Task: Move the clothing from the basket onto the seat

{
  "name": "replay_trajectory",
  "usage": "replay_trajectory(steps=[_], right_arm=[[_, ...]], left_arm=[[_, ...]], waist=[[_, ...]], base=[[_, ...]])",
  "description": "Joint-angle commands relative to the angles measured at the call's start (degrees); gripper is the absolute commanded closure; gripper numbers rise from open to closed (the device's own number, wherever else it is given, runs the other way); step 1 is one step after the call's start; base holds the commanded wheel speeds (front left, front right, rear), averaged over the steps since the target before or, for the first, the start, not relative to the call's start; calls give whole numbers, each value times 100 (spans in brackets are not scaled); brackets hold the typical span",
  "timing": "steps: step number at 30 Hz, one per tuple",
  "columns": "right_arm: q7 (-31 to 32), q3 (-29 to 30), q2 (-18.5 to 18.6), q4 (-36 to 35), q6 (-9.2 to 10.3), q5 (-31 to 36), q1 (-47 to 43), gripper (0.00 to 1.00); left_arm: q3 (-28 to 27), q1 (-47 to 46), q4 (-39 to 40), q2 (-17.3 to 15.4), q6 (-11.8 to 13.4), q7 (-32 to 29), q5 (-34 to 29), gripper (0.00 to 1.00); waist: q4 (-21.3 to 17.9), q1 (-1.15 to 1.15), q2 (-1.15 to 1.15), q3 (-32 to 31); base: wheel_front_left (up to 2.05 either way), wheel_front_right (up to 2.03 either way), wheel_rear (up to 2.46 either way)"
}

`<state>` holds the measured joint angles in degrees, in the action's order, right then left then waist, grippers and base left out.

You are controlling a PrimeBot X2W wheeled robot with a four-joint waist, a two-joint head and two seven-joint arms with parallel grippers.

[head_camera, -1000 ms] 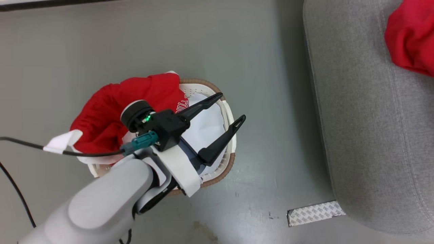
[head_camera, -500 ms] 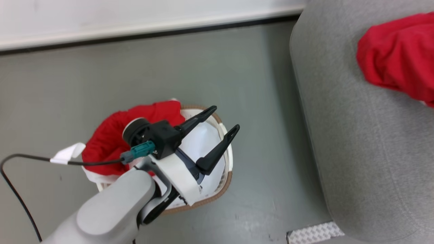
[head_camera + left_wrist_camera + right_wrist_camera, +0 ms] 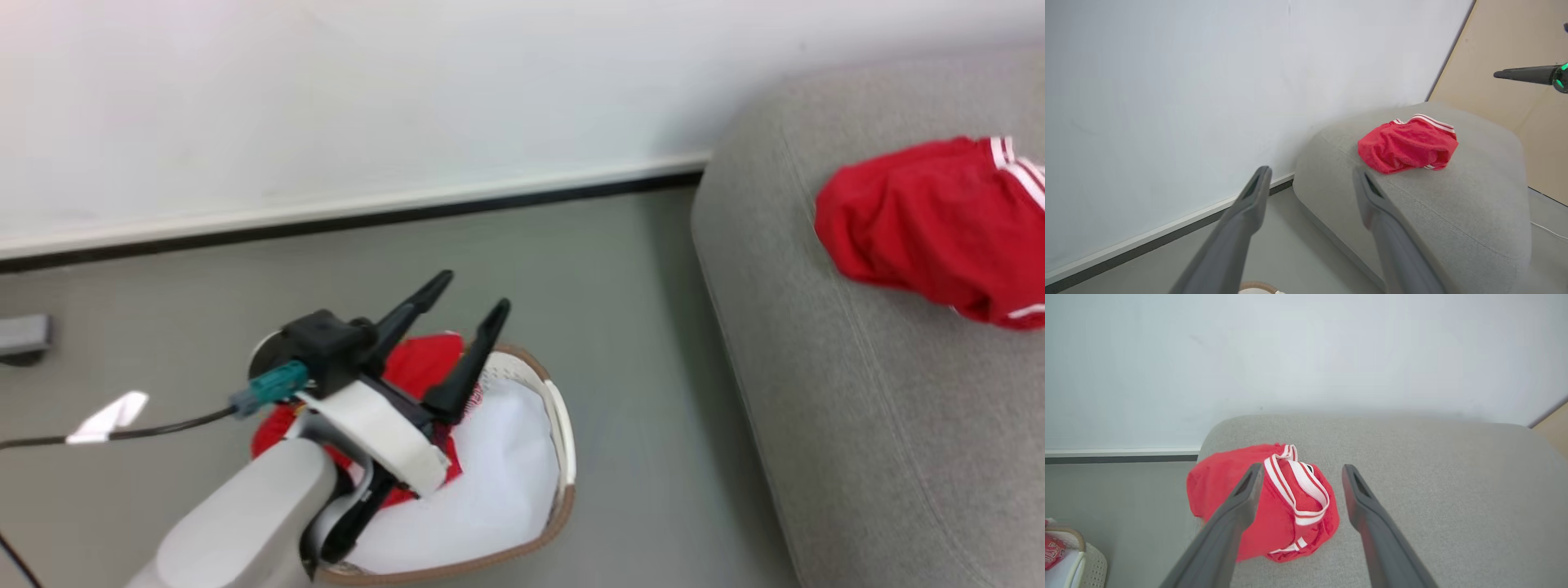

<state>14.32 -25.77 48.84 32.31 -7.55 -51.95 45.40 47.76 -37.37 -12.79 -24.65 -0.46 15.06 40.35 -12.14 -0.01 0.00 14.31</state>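
Observation:
Red clothing with white stripes [image 3: 1220, 486] lies crumpled on the grey seat [image 3: 1433, 477]. My right gripper [image 3: 1303, 468] hovers well away from it, open, with nothing between its fingers. The same garment [image 3: 922, 229] rests near the seat's [image 3: 857, 425] left end. A second piece of red clothing [image 3: 424, 363], with white lettering, sits in the cream basket [image 3: 565, 457] on the floor, partly hidden by my left arm. Above the basket's far side my left gripper [image 3: 473, 292] is open and empty. Its wrist view looks past the gripper [image 3: 1312, 171] at the clothing [image 3: 1406, 145] on the seat [image 3: 1474, 204].
A white sheet [image 3: 498, 482] lines the basket. The white wall [image 3: 367, 106] with a dark skirting runs behind the basket and the seat. A black cable [image 3: 163, 425] with a white tag trails left of my left arm. Grey floor separates basket and seat.
The head camera has tilted up, bringing the wall into view. My left gripper has stayed open and now points more toward the wall than toward the seat.

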Motion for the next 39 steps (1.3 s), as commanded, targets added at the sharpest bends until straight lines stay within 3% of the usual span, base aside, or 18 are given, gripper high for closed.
replay_trajectory(steps=[1, 4, 11, 23, 31, 39], right_arm=[[-132, 59, -36, -166, 13, 99, -162, 0], [-406, 221, -77, -369, 13, 272, -286, 0], [-1071, 658, -605, -754, 13, 636, -861, 0], [-1730, 1136, -1881, -1202, 13, 1415, -2299, 0], [-2517, 1441, -2792, -1451, 13, 1957, -3151, 0], [-2944, 1733, -3440, -1427, 13, 2575, -3716, 0]], left_arm=[[-193, 192, 26, -53, 46, 8, 8, 0], [-540, 435, 96, -44, 109, 10, -19, 0], [-1368, 1131, 88, -8, 245, 9, -85, 0], [-2722, 2199, -55, 169, 520, 10, -725, 0], [-3539, 2656, -20, 606, 409, 11, -1364, 0], [-4267, 3168, 204, 1160, 138, 10, -2100, 0]], waist=[[214, 1, 0, -304], [366, 1, 0, -525], [675, 1, 0, -934], [1055, 1, 0, -1267], [1154, 1, 0, -1267], [1099, 1, 0, -1260]], base=[[0, 0, 0], [0, 0, 0], [0, 0, 0], [0, 0, 0], [0, 0, 0], [0, 0, 0]])
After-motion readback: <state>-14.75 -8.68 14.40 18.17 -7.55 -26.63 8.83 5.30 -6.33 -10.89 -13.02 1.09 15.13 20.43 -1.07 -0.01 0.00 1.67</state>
